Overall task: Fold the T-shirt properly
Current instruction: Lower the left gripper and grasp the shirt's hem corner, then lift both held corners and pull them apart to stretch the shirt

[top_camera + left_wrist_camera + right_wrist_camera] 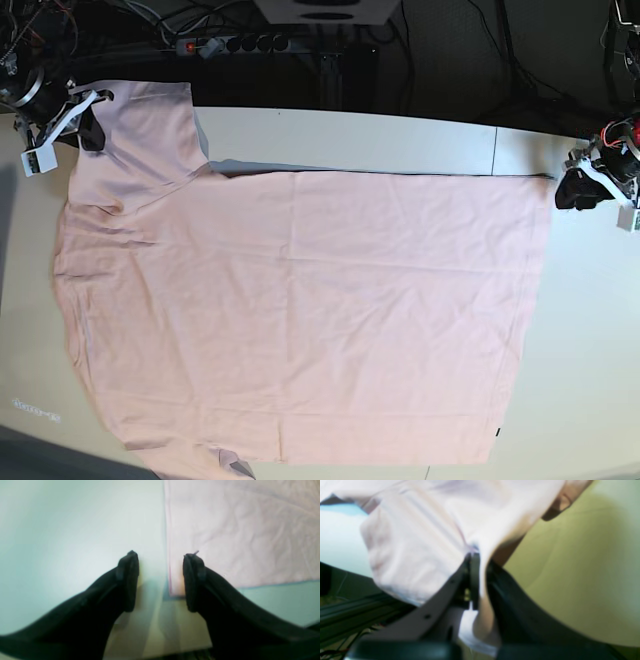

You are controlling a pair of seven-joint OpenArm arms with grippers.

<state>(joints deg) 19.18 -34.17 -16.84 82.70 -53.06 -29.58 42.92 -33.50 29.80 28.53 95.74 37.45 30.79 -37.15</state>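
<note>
Overhead: T-shirt (300,310) flat on table (400,135); right claw (476,557) pinching sleeve, left claw (160,580) open, empty.

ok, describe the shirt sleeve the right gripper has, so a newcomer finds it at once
On the white table lies a pale pink T-shirt, spread flat. Its far sleeve sits at the base view's top left. Only that sleeve is pinched in the right gripper; the left gripper hangs open beside the hem.

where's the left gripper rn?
In the base view the left gripper is at the right, open, just off the T-shirt's far right corner, above the table.
</note>
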